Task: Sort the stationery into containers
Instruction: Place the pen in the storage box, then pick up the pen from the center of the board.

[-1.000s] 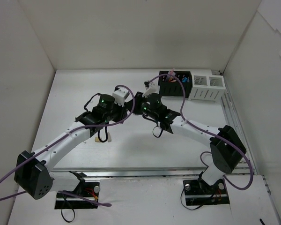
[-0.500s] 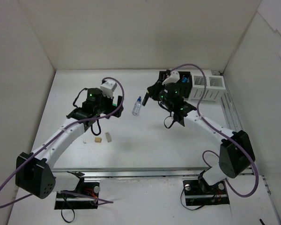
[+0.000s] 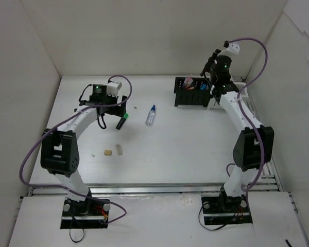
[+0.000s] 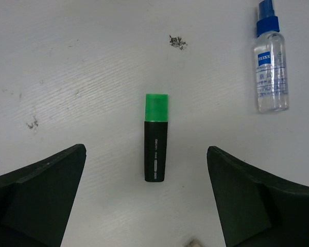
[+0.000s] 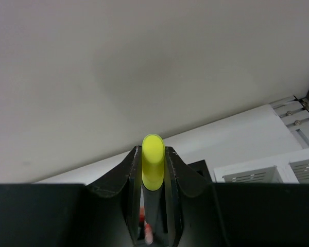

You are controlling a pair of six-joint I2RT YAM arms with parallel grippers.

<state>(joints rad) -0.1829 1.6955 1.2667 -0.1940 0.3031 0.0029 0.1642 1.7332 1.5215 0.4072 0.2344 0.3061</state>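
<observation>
My left gripper [image 4: 146, 150] hung spread wide over the green-capped highlighter [image 4: 156, 146] — my right gripper [image 5: 153, 153] was clamped on a yellow-capped highlighter [image 5: 152, 170] by the black organiser [image 3: 188, 99].

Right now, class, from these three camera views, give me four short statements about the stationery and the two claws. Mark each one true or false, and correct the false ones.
1. The left claw is open, and the green-capped highlighter lies on the table between its fingers. True.
2. The right claw is empty. False: it is shut on a yellow-capped highlighter.
3. The clear bottle stands upright inside the black organiser. False: it lies on its side on the table, apart from the organiser.
4. A tan eraser lies on the table, outside every container. True.
</observation>
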